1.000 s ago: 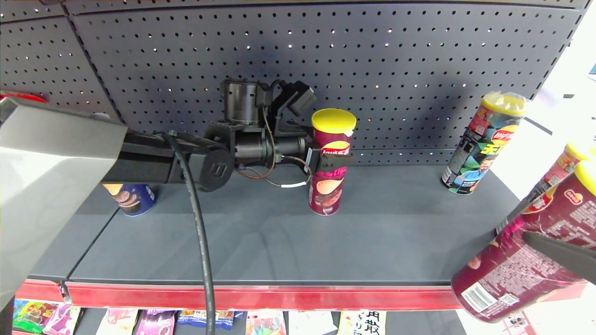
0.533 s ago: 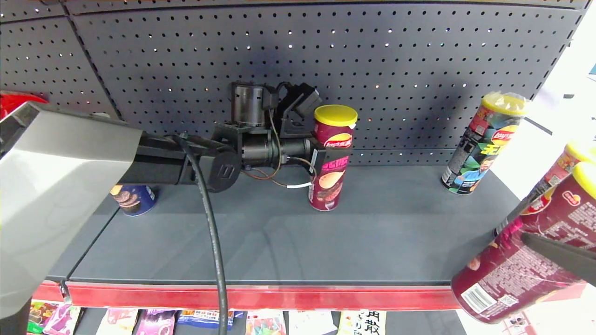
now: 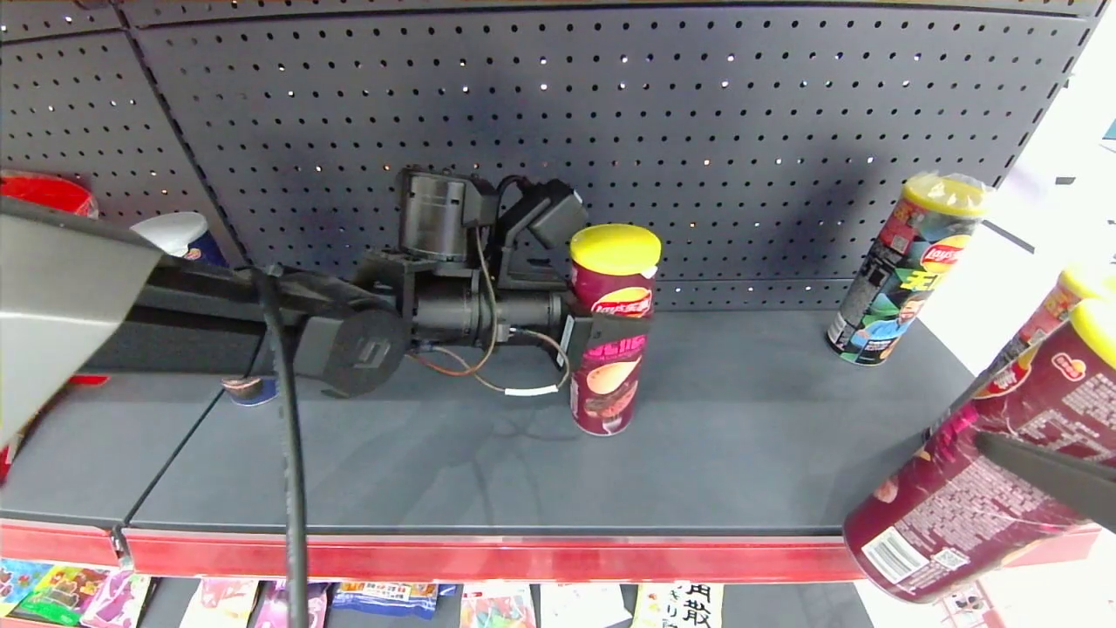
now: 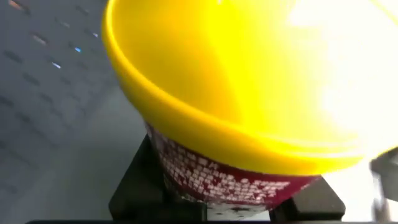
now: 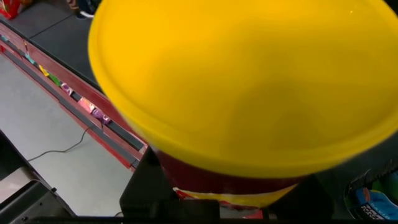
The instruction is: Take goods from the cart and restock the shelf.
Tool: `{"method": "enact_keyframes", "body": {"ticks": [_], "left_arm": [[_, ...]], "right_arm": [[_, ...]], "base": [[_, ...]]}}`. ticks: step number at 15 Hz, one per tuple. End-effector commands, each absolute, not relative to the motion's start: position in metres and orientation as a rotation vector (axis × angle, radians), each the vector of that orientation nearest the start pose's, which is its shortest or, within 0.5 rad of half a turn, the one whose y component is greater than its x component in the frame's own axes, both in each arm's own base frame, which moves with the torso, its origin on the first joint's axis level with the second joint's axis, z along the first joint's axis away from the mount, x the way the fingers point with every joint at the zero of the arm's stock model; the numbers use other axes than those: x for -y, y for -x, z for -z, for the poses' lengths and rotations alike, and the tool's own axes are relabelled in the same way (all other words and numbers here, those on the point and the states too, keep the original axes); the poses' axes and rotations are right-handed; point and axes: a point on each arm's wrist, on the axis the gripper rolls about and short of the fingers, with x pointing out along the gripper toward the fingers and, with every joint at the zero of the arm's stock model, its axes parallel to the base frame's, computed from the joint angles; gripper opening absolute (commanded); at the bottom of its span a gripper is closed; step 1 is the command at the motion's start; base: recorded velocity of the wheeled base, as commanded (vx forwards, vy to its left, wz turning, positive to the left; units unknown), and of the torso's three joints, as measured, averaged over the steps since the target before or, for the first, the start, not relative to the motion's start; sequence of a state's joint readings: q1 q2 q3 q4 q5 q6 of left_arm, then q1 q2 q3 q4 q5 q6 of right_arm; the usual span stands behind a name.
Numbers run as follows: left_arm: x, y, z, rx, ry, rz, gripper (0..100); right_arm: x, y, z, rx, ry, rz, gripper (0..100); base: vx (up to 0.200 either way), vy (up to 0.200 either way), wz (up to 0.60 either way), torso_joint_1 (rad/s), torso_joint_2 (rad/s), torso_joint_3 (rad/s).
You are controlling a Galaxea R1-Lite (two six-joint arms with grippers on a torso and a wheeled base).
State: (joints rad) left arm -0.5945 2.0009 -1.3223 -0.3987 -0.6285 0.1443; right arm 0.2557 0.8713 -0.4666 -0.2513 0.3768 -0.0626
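A maroon chip can with a yellow lid (image 3: 613, 288) stands upright over the middle of the grey shelf (image 3: 488, 480). My left gripper (image 3: 610, 330) is shut around its middle, reaching in from the left. I cannot tell whether its base touches the board. In the left wrist view the can's lid (image 4: 249, 93) looms close, and the left gripper (image 4: 227, 202) clamps the can below it. At the front right, off the shelf edge, my right gripper (image 3: 1033, 462) is shut on a second maroon can (image 3: 968, 488), held tilted. The right wrist view has that can's yellow lid (image 5: 249, 81) above the right gripper (image 5: 230, 196).
A dark can with a yellow lid (image 3: 907, 270) stands at the shelf's back right. Behind my left arm sit a blue can (image 3: 248, 390) with a white lid (image 3: 174, 231) and a red item (image 3: 44, 192). Another yellow-lidded can (image 3: 1068, 301) shows at the far right. Snack packets (image 3: 488, 602) hang below the red shelf lip.
My left arm with its can first went slightly back, then came forward, left and lower over the shelf. The right arm and its can barely moved.
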Motion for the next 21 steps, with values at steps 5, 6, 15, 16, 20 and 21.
{"method": "enact_keyframes", "body": {"ticks": [5, 6, 15, 16, 20, 21], "left_arm": [[0.218, -0.271, -0.202, -0.222, -0.102, 1.279, 0], [0.216, -0.267, -0.198, -0.225, -0.102, 1.282, 0], [0.211, -0.256, -0.181, -0.209, -0.11, 1.294, 0], [0.21, -0.255, -0.181, -0.203, -0.11, 1.294, 0], [0.209, -0.254, -0.177, -0.195, -0.11, 1.294, 0], [0.209, -0.253, -0.178, -0.191, -0.11, 1.297, 0]], "right_arm": [[-0.034, -0.095, -0.22, -0.126, 0.052, -0.638, 0], [-0.034, -0.095, -0.22, -0.126, 0.052, -0.638, 0], [-0.034, -0.097, -0.225, -0.115, 0.053, -0.638, 0], [-0.034, -0.097, -0.225, -0.115, 0.053, -0.638, 0], [-0.034, -0.097, -0.225, -0.117, 0.054, -0.638, 0], [-0.034, -0.097, -0.225, -0.115, 0.053, -0.638, 0]], "base": [[0.0, 0.0, 0.0, 0.0, 0.0, 0.0], [0.0, 0.0, 0.0, 0.0, 0.0, 0.0], [0.0, 0.0, 0.0, 0.0, 0.0, 0.0], [0.0, 0.0, 0.0, 0.0, 0.0, 0.0], [0.0, 0.0, 0.0, 0.0, 0.0, 0.0], [0.0, 0.0, 0.0, 0.0, 0.0, 0.0]]}}
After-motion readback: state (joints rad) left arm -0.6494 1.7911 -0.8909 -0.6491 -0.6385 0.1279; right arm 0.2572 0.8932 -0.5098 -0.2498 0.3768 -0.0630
